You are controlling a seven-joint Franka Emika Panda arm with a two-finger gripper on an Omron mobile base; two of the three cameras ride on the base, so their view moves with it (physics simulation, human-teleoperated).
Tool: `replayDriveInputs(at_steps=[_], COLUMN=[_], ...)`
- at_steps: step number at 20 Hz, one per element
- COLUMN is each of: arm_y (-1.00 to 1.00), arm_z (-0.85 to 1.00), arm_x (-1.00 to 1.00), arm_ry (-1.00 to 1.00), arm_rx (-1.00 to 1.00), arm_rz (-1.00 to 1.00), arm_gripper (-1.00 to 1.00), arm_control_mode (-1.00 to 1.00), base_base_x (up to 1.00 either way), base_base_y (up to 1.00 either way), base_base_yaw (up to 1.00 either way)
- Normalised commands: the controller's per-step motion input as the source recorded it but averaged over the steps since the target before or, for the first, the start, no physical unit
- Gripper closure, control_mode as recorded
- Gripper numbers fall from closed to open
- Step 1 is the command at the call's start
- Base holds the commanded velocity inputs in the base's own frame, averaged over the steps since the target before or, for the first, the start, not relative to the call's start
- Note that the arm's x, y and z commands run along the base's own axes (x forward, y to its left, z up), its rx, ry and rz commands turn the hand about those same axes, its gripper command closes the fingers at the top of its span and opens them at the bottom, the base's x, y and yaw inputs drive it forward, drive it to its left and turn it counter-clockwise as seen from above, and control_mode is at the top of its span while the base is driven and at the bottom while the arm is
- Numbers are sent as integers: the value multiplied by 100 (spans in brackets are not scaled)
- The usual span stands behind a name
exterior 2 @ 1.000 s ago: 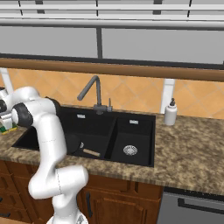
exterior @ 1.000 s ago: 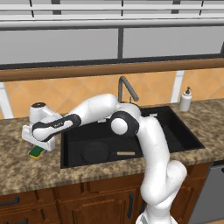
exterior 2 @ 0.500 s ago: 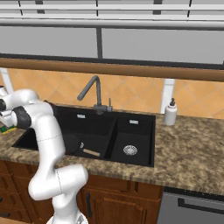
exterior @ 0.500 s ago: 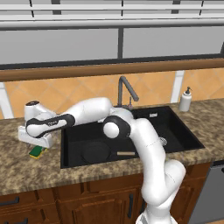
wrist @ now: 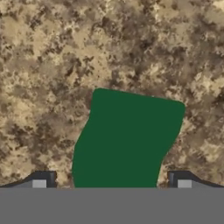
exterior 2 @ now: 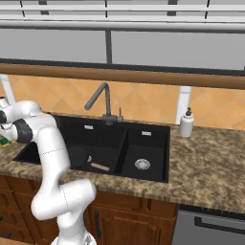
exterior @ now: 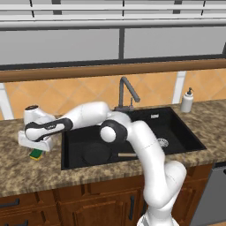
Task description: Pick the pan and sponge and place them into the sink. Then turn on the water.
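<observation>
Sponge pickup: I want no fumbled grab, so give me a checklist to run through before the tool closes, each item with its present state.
1. Tool open: ok, the two tips stand wide apart in the hand view.
2. Sponge between the tips: ok, its green top lies centred between them.
3. Sponge resting on the counter, free of other things: ok.
4. Tool low enough to grip the sponge's sides: cannot tell; the left base view shows the hand just above the sponge.
5. Pan already in the sink: ok, it lies in the wide basin.
6. Room left in the sink for the sponge: ok, bare floor shows around the pan.
</observation>
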Motion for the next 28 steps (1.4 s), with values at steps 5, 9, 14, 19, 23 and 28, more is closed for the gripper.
replayDriveInputs(at_steps=[5,9,14,19,23,28], arm_y=[0,2,-4,-56,-75,-96], arm_z=[-35,-57,-52,-26,1,16], arm_x=[1,0,-8,-4,-18,-35], arm_ry=[0,0,-4,-5,-12,-13], arm_rx=[0,0,0,1,2,7], arm_rz=[0,1,0,0,-2,-2], arm_gripper=[-100,100,100,100,100,100], arm_control_mode=[-100,-100,-100,-100,-100,-100], base_base_x=[0,0,0,0,0,0], base_base_y=[0,0,0,0,0,0], base_base_yaw=[0,0,0,0,0,0])
